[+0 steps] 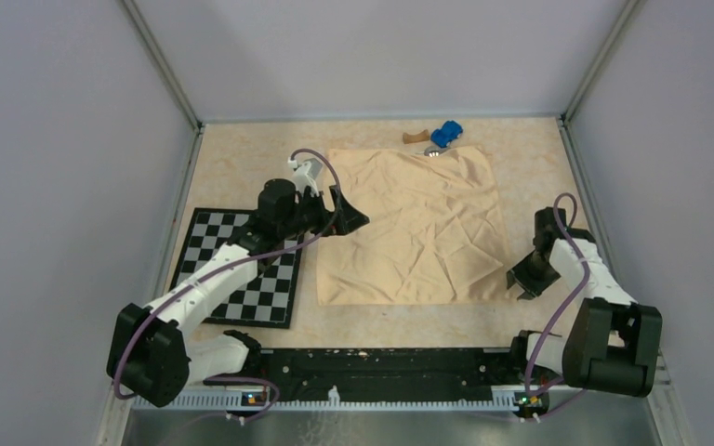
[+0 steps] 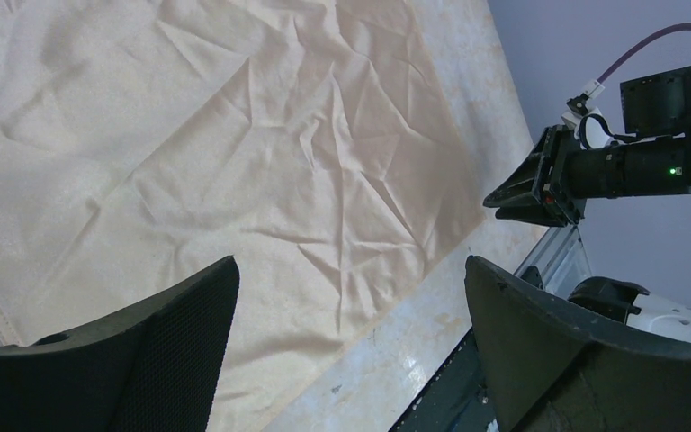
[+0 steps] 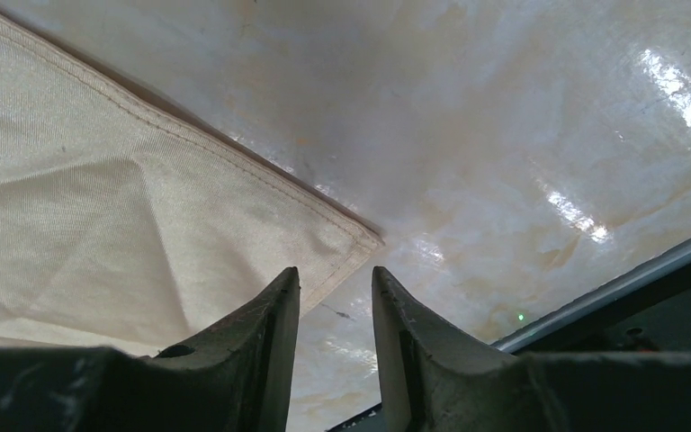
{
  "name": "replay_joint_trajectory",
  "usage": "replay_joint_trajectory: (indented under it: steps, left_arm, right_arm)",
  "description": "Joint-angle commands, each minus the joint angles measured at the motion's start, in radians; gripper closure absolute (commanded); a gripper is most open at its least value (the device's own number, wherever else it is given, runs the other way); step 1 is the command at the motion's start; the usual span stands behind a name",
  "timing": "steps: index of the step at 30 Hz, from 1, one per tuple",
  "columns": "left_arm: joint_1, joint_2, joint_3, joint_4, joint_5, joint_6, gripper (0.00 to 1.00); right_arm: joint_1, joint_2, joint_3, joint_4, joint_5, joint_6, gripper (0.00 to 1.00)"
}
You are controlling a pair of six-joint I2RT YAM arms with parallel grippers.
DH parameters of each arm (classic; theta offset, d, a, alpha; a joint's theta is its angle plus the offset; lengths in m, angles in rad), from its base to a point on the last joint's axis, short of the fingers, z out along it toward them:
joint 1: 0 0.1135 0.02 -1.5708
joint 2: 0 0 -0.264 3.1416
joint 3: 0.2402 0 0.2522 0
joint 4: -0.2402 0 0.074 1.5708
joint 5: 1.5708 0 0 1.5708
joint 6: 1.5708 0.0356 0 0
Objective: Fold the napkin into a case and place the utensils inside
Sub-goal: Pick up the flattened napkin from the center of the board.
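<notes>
From the top, the napkin (image 1: pixel 414 228) lies spread out flat on the table (image 1: pixel 242 158). The left gripper (image 1: pixel 353 216) is at one side edge of the cloth, and its tips point in over it. The right gripper (image 1: pixel 521 286) is low beside the near corner on the other side. Far past both grippers, just off the far edge of the cloth, are a blue toy car (image 1: pixel 446 135) and a brown wooden block (image 1: pixel 416 137). A tiny shiny bit (image 1: pixel 433 152) shows there too, too small to tell what it is. A checkerboard mat (image 1: pixel 242 265) lies behind the left gripper, under its arm.

In the left wrist view, the left gripper's two fingers (image 2: pixel 180 333) stand very far apart. Nothing is between them. The wrinkled napkin fills the space past the tips. Its near edge runs across the gap. The right arm (image 2: pixel 630 166) shows far off to one side.

In the right wrist view, the right gripper's fingers (image 3: pixel 270 342) have only a thin gap between them. The napkin's corner (image 3: pixel 360 238) sits just ahead of the gap. Its sewn edge runs down into the gap and under one finger. The jaws are not closed on it. I cannot tell if a finger touches the cloth. Bare shiny table lies past the other finger.
</notes>
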Motion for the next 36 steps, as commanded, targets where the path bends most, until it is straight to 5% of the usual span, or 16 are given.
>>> replay_joint_trajectory:
  steps: [1,16,31,36]
  left_arm:
    - [0.002,-0.033,-0.006,0.007,0.015,0.026,0.01]
    - [0.002,-0.089,-0.011,-0.017,-0.016,0.036,0.01]
    - [-0.012,-0.109,-0.103,-0.266,-0.048,-0.014,0.01]
    - [-0.189,-0.138,-0.105,-0.466,-0.333,-0.182,0.01]
  right_arm:
    - [0.004,0.013,-0.020,0.024,0.019,0.031,0.64]
    - [0.004,0.135,-0.067,0.142,0.066,0.039,0.62]
    - [0.041,0.084,-0.108,0.199,0.052,0.044,1.00]
    - [0.068,0.003,-0.110,0.212,0.037,0.046,1.00]
